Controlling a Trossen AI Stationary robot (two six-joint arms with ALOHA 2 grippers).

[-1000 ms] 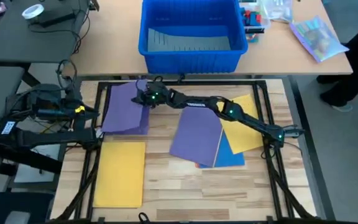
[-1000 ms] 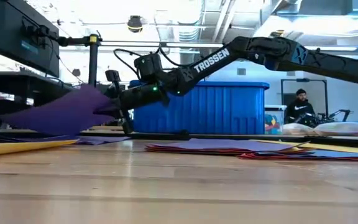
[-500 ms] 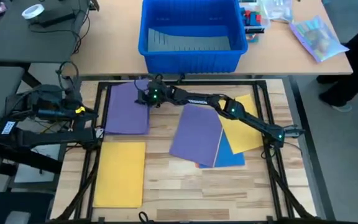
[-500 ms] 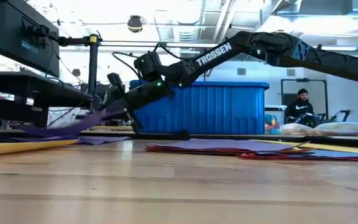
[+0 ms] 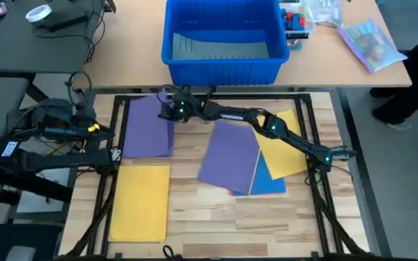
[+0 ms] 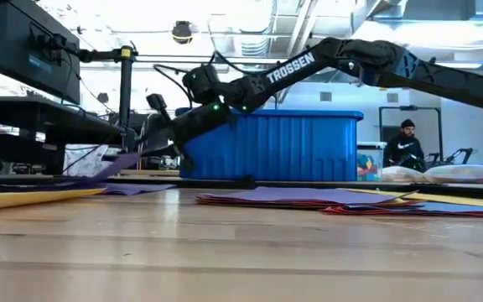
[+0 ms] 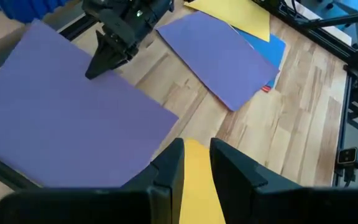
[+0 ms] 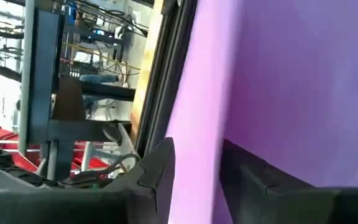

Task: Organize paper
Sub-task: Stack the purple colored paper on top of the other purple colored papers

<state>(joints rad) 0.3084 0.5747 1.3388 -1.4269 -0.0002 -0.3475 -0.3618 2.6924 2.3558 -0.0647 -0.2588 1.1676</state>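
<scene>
We see a pale wooden table (image 5: 194, 217) with a black frame around it. On it a purple sheet (image 5: 147, 127) lies at the far left, a yellow sheet (image 5: 140, 201) just nearer. To the right lies an overlapping stack: purple sheet on top (image 5: 229, 156), blue (image 5: 271, 177) and yellow (image 5: 285, 148) beneath it.

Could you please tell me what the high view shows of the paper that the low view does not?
Only the high view shows the layout: a purple sheet on the table's left with a yellow sheet in front of it, and a fanned pile of purple, yellow and blue sheets on the right. Only the low view shows the purple sheet's edge lifted off the table, and a person in the room behind. Both show the right gripper at that purple sheet, beside the blue bin.
</scene>
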